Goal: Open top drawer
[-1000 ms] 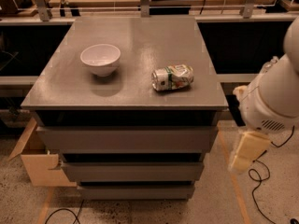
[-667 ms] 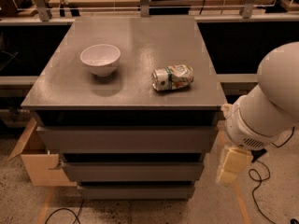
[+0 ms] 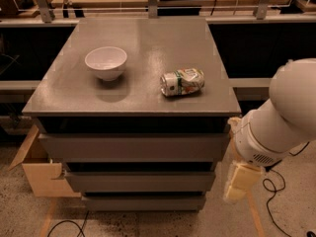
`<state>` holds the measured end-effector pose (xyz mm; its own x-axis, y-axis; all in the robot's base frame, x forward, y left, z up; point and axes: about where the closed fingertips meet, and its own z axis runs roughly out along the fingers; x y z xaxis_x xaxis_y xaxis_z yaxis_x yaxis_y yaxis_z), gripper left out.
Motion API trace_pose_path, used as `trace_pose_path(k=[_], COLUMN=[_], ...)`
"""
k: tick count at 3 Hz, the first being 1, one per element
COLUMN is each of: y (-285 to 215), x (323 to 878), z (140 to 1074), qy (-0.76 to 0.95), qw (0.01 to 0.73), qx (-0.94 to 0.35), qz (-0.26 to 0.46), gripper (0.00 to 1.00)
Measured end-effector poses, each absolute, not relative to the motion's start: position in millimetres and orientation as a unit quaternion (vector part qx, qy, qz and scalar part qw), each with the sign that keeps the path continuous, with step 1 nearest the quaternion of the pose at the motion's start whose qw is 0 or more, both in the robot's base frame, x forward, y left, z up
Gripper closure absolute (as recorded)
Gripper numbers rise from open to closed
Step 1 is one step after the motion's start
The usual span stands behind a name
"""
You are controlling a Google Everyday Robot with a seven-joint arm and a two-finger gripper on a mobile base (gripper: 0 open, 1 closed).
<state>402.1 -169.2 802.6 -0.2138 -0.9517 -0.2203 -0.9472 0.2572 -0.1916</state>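
Note:
The top drawer (image 3: 133, 147) is a wide matte grey handleless front just under the cabinet's top, and it is closed. Two shorter grey drawer fronts (image 3: 140, 180) sit below it, also closed. My white arm (image 3: 284, 120) fills the right side of the camera view. My cream-coloured gripper (image 3: 237, 184) hangs below it, beside the cabinet's front right corner, at the level of the lower drawers. It does not touch the top drawer's front.
On the grey cabinet top (image 3: 148, 43) stand a white bowl (image 3: 105, 62) at the left and a crushed can (image 3: 181, 81) lying on its side at the right. A cardboard box (image 3: 42, 174) sits on the floor at the left. Cables (image 3: 271, 191) lie on the floor at the right.
My arm has swung in from the right edge toward the cabinet's front right corner. The gripper has come lower and closer to the drawers. The drawers, bowl and can have not moved.

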Motion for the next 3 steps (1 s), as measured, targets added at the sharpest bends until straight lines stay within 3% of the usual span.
trace_pose_path(k=[2, 3], y=[-128, -104], x=[405, 445], z=[764, 717], qy=[0.743, 0.745], qw=[0.139, 0.144], qx=[-0.654, -0.651], qz=[-0.003, -0.018], gripper=[0.0, 0.0])
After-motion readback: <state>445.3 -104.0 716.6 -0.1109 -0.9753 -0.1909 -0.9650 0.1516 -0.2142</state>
